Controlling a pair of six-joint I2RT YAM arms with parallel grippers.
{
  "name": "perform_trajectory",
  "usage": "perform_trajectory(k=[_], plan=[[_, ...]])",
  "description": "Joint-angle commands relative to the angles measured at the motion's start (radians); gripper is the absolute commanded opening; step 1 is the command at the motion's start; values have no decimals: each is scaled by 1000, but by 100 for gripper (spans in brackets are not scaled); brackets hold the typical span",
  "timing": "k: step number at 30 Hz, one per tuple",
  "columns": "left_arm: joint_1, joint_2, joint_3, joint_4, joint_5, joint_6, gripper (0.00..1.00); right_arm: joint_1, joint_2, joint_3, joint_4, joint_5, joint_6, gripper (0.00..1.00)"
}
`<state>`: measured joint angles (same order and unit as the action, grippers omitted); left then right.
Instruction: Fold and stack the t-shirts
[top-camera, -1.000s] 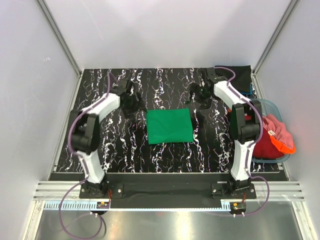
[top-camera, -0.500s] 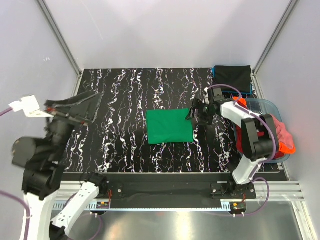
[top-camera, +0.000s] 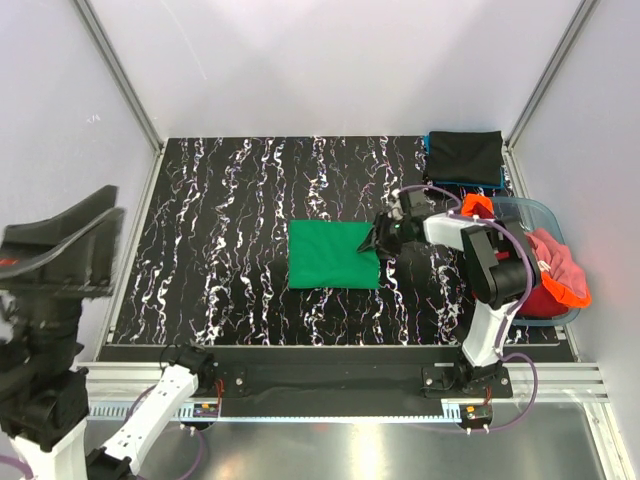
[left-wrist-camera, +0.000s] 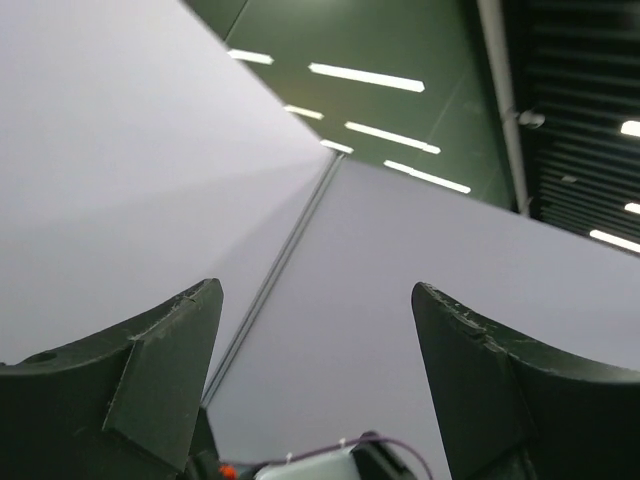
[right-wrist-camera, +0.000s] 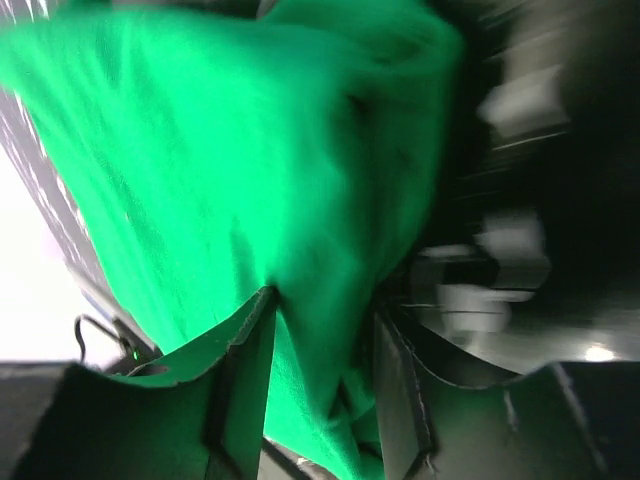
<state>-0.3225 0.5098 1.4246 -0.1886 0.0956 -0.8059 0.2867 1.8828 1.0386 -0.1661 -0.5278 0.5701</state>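
While I hold the scene as listed, entries run from left to right.

1. My left pincer (top-camera: 65, 250) (left-wrist-camera: 315, 380): raised high off the table (top-camera: 220, 200) at the far left, close under the top camera. Its wrist view looks up at the walls and ceiling lights. Fingers (left-wrist-camera: 150, 380) spread wide, nothing between them.

2. Green t-shirt (top-camera: 330, 255) (right-wrist-camera: 220, 150): folded into a neat rectangle, lying flat in the middle of the black marbled table. Its right edge is bunched and slightly raised.

3. My right pincer (top-camera: 383, 238) (right-wrist-camera: 325, 310): low at that right edge. The wrist view shows green cloth gathered between the two fingers (right-wrist-camera: 245, 370); I am clamped on the green t-shirt.

4. Black t-shirt (top-camera: 465, 155): folded, in the far right corner of the table, well apart from the green one. A blue t-shirt (top-camera: 498, 182) shows as a thin strip under its near edge.

5. Clear tub (top-camera: 535, 208): at the right border, just beside my right arm. It holds crumpled red and orange t-shirts (top-camera: 555, 270), heaped above the rim; how many, I cannot tell.
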Motion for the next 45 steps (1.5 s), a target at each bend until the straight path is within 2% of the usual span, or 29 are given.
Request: perform_trajectory(k=[1,4,6,8,9,10,13,16,22,29,38,45], plan=[[2,-19,10,124,-11,-29,81,156,4,-46,-4,52,65,48],[0,-11,0,146,-26,-38,80,276,29,-26,-1,66,131,49],[0,-1,14,150,-14,-41,80,313,22,-23,-3,83,175,51],[2,-5,19,150,-23,-56,82,335,9,-26,-6,97,191,63],[2,-13,17,155,-26,-59,82,335,-19,-35,-7,118,191,75],[2,-13,20,166,-17,-62,81,333,-33,-38,-33,146,174,80],[3,1,43,149,3,-64,80,319,-89,-34,-104,224,128,92],[7,16,57,140,25,-82,80,279,-149,-74,-104,230,116,95],[25,9,76,155,47,-115,80,238,-149,-95,-66,249,106,95],[69,26,114,146,93,-137,80,216,-33,-88,45,226,140,87],[89,4,100,129,85,-125,81,216,48,-49,88,198,160,73],[88,-42,28,51,12,-87,80,216,52,-71,143,167,162,54]])
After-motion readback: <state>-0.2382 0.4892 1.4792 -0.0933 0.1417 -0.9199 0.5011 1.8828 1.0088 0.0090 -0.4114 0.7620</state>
